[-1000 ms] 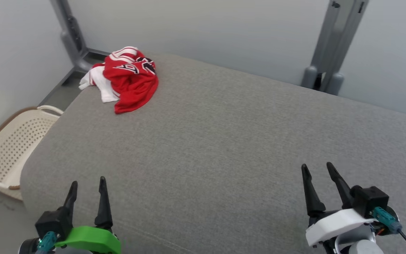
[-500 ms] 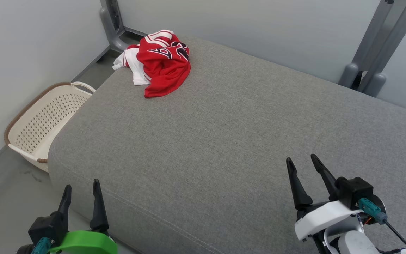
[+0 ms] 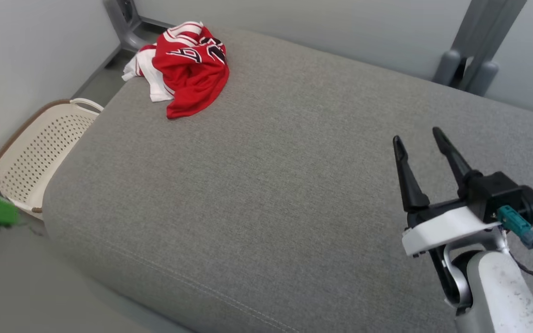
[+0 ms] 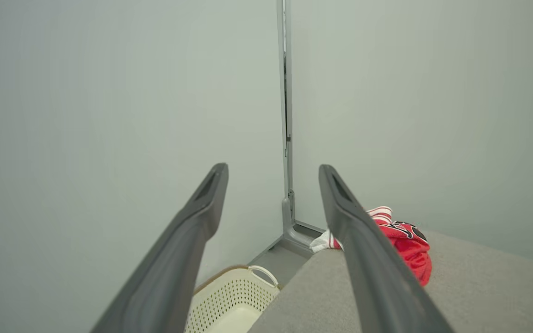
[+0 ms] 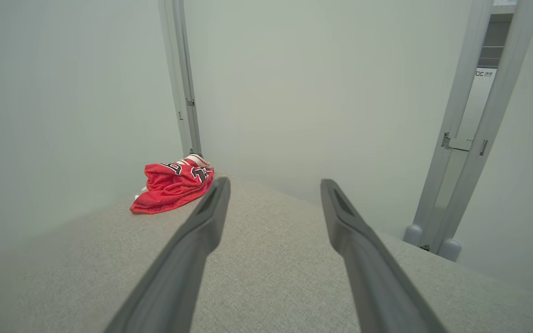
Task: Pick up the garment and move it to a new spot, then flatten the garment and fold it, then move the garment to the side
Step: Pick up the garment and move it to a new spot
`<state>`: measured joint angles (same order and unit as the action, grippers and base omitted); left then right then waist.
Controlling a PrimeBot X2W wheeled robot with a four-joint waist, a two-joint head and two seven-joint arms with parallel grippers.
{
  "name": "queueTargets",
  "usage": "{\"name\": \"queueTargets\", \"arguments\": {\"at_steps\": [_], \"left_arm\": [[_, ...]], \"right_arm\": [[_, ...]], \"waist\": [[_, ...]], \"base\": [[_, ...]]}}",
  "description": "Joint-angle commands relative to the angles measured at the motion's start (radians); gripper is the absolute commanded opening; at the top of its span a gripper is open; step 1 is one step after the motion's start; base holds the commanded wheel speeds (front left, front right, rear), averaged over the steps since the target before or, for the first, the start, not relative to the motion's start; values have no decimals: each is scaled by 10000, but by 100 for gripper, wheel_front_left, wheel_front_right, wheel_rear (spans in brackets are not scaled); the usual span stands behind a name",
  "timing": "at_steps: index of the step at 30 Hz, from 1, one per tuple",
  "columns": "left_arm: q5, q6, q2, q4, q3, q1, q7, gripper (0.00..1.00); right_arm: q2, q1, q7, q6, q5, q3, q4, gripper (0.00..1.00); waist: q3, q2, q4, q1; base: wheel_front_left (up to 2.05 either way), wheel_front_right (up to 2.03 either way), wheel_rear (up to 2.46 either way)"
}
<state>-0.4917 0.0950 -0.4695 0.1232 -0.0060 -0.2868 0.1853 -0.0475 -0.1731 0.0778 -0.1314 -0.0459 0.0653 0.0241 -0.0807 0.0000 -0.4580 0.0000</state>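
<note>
Grey upholstered platform (image 3: 266, 185) in a pale-walled corner, cream basket (image 3: 40, 152) on the floor at its left; garment (image 3: 188, 69), a red-and-white jersey, crumpled at the far-left corner with white cloth at the very edge, well apart from both grippers. Left gripper (image 4: 272, 169) and right gripper (image 3: 415, 134): jaws spread wide, nothing held. Hazard: a shallow pinch on one loose layer could drag the heap off the corner; against the earlier frame the camera has swung, both grippers stand higher, and the heap looks unchanged.
</note>
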Motion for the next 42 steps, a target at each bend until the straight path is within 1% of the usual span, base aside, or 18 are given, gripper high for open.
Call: {"name": "queueTargets", "arguments": {"at_steps": [1,3,5,8,11,13,17,19,22,26,30,35,37,38,39,40,41,42], "left_arm": [[21,-118,-303,21,81,-784,-255,100],[112,-165,-766,182,146,-1806,-626,100],[139,-244,-1219,485,219,-2809,-1037,100],[-6,-402,-1603,1178,199,-4203,-1652,100],[-20,-588,-1976,2184,86,-5453,-2206,100],[-101,-739,-2083,2924,-9,-6062,-2492,100],[-147,-1154,-2114,4450,-346,-7029,-2995,100],[-295,-1343,-1947,5134,-484,-7323,-3217,100],[-410,-1646,-1748,5972,-725,-7731,-3552,100],[-391,-1899,-1537,6863,-1079,-8033,-3705,100],[-302,-1965,-1447,7675,-1243,-8267,-3494,100],[-227,-2033,-1359,8384,-1414,-8595,-3036,100],[-16,-1896,-1499,8575,-1554,-8714,-2586,100],[65,-1895,-1508,8688,-1619,-8760,-2442,71],[123,-1856,-1530,8802,-1636,-8856,-2206,71],[178,-1825,-1557,8925,-1640,-8967,-1978,25],[221,-1802,-1579,9027,-1654,-9044,-1810,0],[252,-1821,-1590,9159,-1682,-9117,-1625,0]], "right_arm": [[-55,-261,-173,14,190,-100,281,100],[-53,-504,-406,14,508,-187,702,100],[-48,-697,-676,14,697,-52,1066,100],[-56,-903,-1009,14,1007,44,1533,100],[-48,-1083,-1273,14,1235,82,2028,100],[-57,-1124,-1447,14,1333,56,2361,100],[-136,-1075,-1814,14,1221,-54,3037,100],[-390,-1078,-1947,14,1462,-93,3360,100],[-476,-1059,-2100,8,1529,-187,3765,100],[-603,-1008,-2263,11,1637,-290,4127,100],[-686,-921,-2357,11,1702,-357,4344,100],[-696,-829,-2380,11,1727,-441,4467,100],[-723,-855,-2367,11,1722,-469,4478,100],[-725,-878,-2360,11,1715,-474,4479,100],[-731,-917,-2337,11,1731,-476,4484,100],[-725,-947,-2322,11,1742,-466,4469,100],[-715,-979,-2311,11,1740,-458,4443,100],[-696,-1015,-2283,11,1740,-449,4388,100]], "waist": [[-1798,0,1619,0],[-2228,0,1924,0],[-2682,0,2281,0],[-3190,0,2751,0],[-3716,0,3242,0],[-4058,0,3490,0],[-4822,0,3782,0],[-5179,0,3862,0],[-5697,0,3923,0],[-6239,0,3936,0],[-6584,0,3939,0],[-6724,0,3951,0],[-6742,0,3970,0],[-6740,0,3980,0],[-6734,0,3993,0],[-6725,0,4005,0],[-6714,0,4013,0],[-6687,0,4019,0]], "base": [[0,0,0],[0,0,0],[0,0,0],[0,0,0],[0,0,0],[0,0,0],[0,0,0],[0,0,0],[0,0,0],[0,0,0],[0,0,0],[0,0,0],[0,0,0],[0,0,0],[0,0,0],[0,0,0],[0,0,0],[0,0,0]]}}
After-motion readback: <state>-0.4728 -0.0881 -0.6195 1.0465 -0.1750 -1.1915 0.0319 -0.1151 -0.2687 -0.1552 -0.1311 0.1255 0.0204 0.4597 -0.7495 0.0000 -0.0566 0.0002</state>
